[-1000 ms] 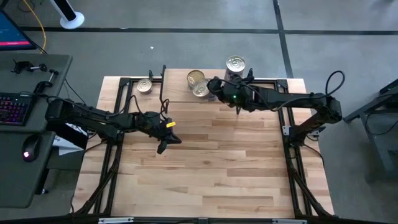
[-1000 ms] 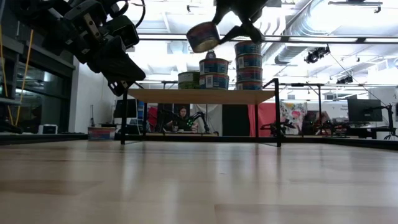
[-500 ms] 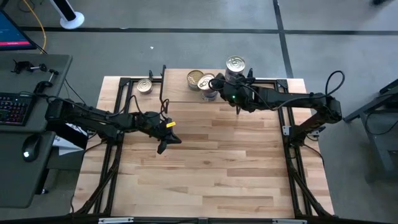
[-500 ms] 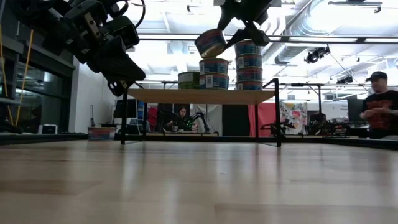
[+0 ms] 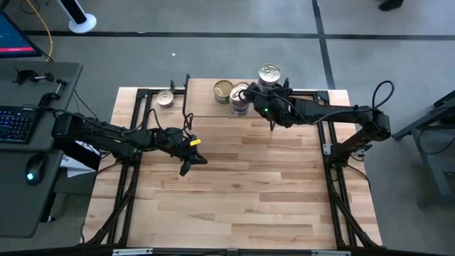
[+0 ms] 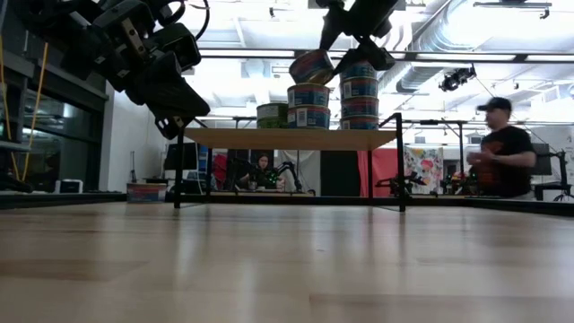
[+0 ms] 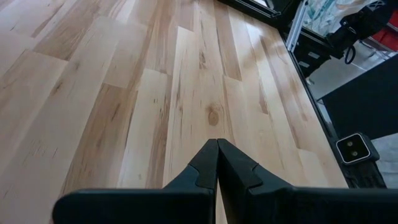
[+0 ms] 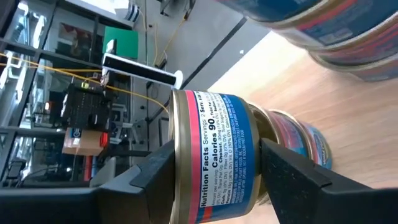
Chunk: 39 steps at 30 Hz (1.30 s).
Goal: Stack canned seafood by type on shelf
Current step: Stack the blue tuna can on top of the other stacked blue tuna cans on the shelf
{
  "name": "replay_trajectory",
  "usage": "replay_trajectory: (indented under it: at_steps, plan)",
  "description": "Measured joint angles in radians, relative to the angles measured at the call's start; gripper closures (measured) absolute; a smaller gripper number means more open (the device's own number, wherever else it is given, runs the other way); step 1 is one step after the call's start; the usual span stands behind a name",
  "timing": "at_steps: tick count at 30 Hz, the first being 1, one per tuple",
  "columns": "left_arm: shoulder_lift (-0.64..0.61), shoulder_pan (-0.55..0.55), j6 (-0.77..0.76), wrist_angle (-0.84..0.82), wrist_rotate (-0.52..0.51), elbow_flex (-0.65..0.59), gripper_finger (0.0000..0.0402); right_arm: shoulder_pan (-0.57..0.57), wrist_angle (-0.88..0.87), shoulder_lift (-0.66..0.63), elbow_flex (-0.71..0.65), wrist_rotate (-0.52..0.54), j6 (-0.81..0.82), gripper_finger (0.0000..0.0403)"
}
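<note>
My right gripper reaches in from the table's right over the shelf and is shut on a blue-and-red labelled tin. That tin hangs tilted just above a stack of two tins. On the shelf board also stand a taller stack and a single tin. One more tin rests on its base on the table, left of the shelf. My left gripper hovers shut over the table's left middle, holding nothing. My right gripper pinches the tin between its two fingers, which seem to sit on its flat ends, the printed side wall facing the wrist camera. It comes roughly level from the table's right. The tin is tilted; whether its lower edge touches the stack, I cannot tell.
The plank tabletop lies bare in front of the shelf. Black frame rails run along the table's left and right edges. A desk with a keyboard stands to the left. A person walks in the room behind.
My right gripper has carried the tin toward the table's far right and slightly down. The tin was already over the two-tin stack, slightly to its left, and is now more squarely over it, next to the tall stack, and it stayed tilted. A person has walked into the background.
</note>
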Motion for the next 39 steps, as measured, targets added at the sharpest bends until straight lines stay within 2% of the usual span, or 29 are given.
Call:
replay_trajectory:
  at_steps: [12,19,29,33,39]
  plan:
    - [0.0,0.0,-0.009,0.0,0.0,0.0,0.0401,0.0,0.003,0.001,-0.001,-0.025,0.041,0.0201]
    - [0.0,0.0,-0.009,0.0,0.0,0.0,0.0401,0.0,0.11,0.053,-0.001,-0.049,-0.001,0.0201]
    - [0.0,0.0,-0.035,-0.002,0.003,0.0,0.0401,-0.002,0.08,0.058,-0.001,-0.047,-0.004,0.0199]
    - [0.0,0.0,-0.034,-0.001,0.003,0.0,0.0401,-0.002,0.057,0.058,-0.001,-0.047,-0.007,0.0176]
    - [0.0,0.0,-0.035,-0.001,0.003,0.0,0.0401,-0.005,0.063,0.058,-0.001,-0.065,-0.006,0.0113]
